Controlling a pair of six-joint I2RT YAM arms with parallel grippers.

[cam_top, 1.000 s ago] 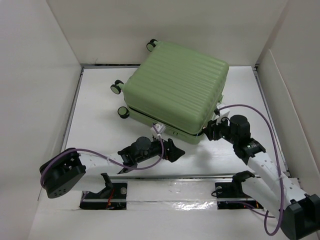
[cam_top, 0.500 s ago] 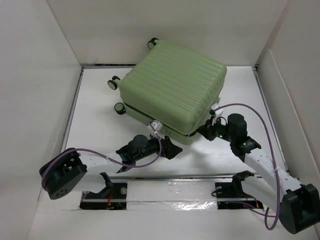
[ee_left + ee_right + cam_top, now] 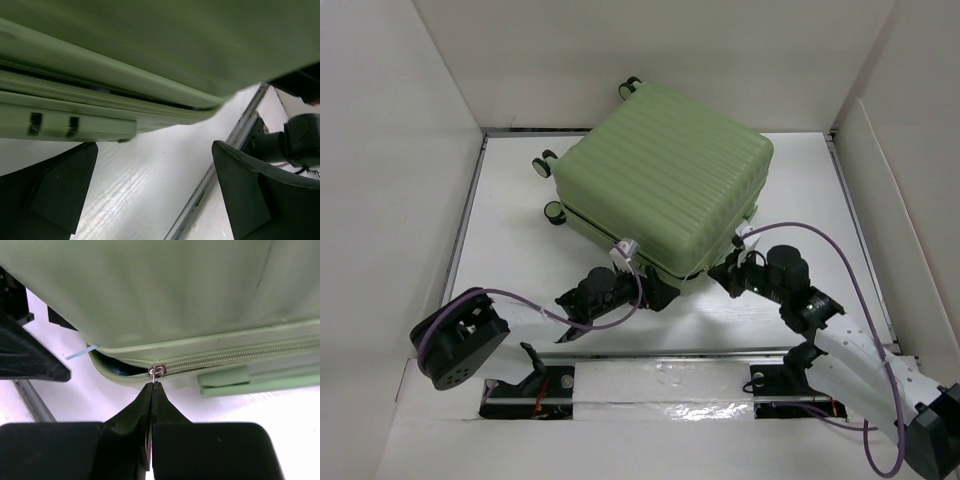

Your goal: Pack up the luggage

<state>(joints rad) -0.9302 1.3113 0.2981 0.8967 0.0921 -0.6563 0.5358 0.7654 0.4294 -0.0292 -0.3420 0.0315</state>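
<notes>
The luggage [image 3: 665, 180] is a large light green ribbed suitcase lying flat, lid down, black wheels [image 3: 553, 211] toward the left. My right gripper [image 3: 152, 385] is shut on the thin metal pull of the zipper slider [image 3: 156, 371] at the near right corner. Right of the slider the zip is closed. Left of it a gap shows dark blue lining [image 3: 117, 369]. From above, the right gripper [image 3: 728, 268] touches that corner. My left gripper [image 3: 155, 190] stands open and holds nothing, low under the luggage's front edge [image 3: 100, 107], seen from above as left gripper [image 3: 660, 292].
White walls enclose the table on the left, back and right. A metal rail [image 3: 720, 355] runs along the near edge ahead of the arm bases. A small light blue tag [image 3: 625, 247] sticks out at the luggage's front edge. Purple cables loop off both arms.
The right gripper has closed on the zipper pull and moved left along the front edge. The luggage has shifted slightly left. The left gripper has moved in closer under the front edge.
</notes>
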